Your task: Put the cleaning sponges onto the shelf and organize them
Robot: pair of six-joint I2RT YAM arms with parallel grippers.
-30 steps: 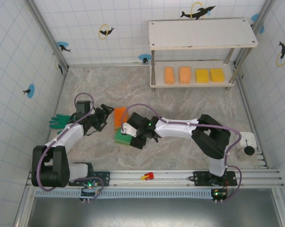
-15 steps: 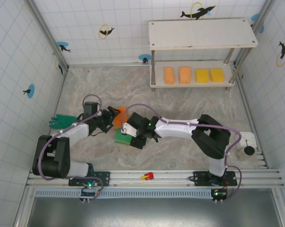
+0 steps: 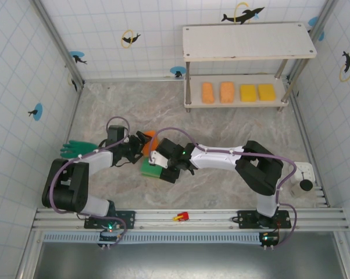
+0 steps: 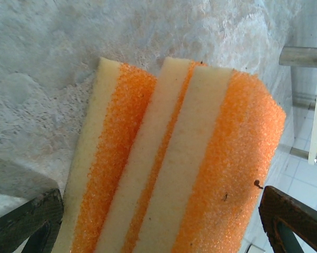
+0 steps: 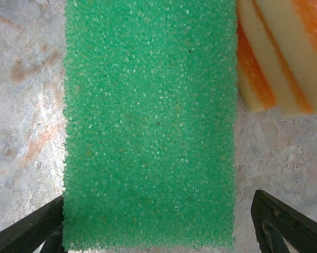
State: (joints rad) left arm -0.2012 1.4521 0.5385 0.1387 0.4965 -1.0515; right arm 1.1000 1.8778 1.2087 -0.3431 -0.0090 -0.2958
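Four cleaning sponges [image 3: 227, 92] sit in a row on the lower board of the shelf [image 3: 247, 42], nothing new there. What moved in the last second is my left claw [image 3: 142, 141]. It's slid right across the bench [image 3: 122, 104] and now has its jaws spread wide on either side of the orange stack [image 4: 174, 158], not squeezing yet. My right claw [image 3: 164, 171] hasn't budged, hanging released over the green sponge [image 5: 148, 126], which lies flat right next to that stack. So I reckon both pickups are lined up and neither has started.

Hard to call whether the orange stack is two sponges or three, I'm just seeing stripes edge-on. Both claws' fingers, all but the tips, get cut off at the bottom of the wrist views. From above, the arms cover a good part of both targets.
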